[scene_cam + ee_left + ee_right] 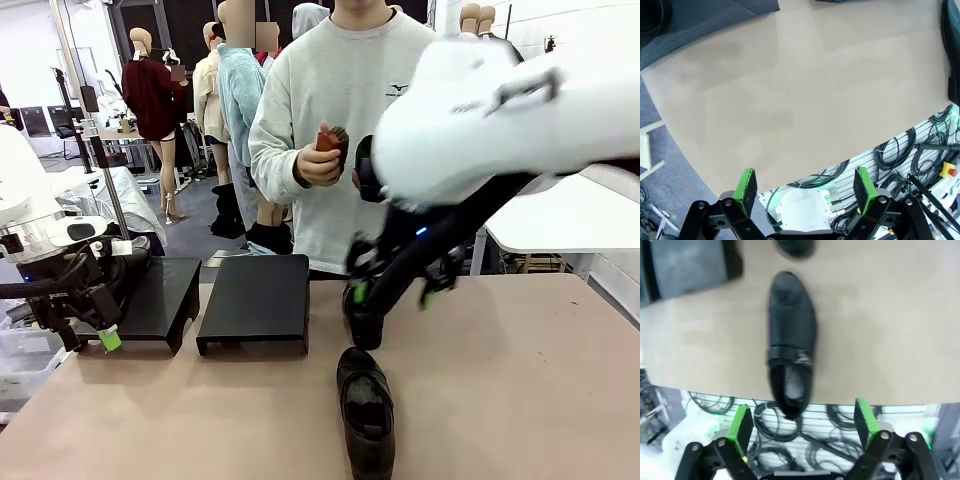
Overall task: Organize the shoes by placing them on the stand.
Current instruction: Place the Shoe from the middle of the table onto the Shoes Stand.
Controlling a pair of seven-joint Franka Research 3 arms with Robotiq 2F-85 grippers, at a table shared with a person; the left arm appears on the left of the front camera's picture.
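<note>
Right tool [392,295]: the jaws are seen spread wide, with the green pads [742,422] bare and nothing gripped. It is held in the air above the desk [520,380], at mid-desk.
Right arm [480,120]: it is seen white and blurred, reaching in from the right.
Near shoe [790,340]: black and glossy, with a strap across the instep. It is laid flat on the desk below the right tool and is untouched. The toe is pointed away from the robot, and the heel is seen past the desk's near edge.
Far shoe [364,325]: black, set on the desk just beyond the near shoe's toe. It is partly covered by the right tool in the front view, and is not touched by it.
Left tool [805,184]: the jaws are spread wide and nothing is held. It is held over the desk's left near corner, with cables [900,150] seen below.
Left stand [160,290]: black and low, just beside the left tool.
Right stand [255,300]: black, set beside the left stand. It is near the far shoe but apart from it.
Person's hand [312,165]: it is held at chest height beyond the desk, and a reddish-brown block [332,140] is gripped in it.
</note>
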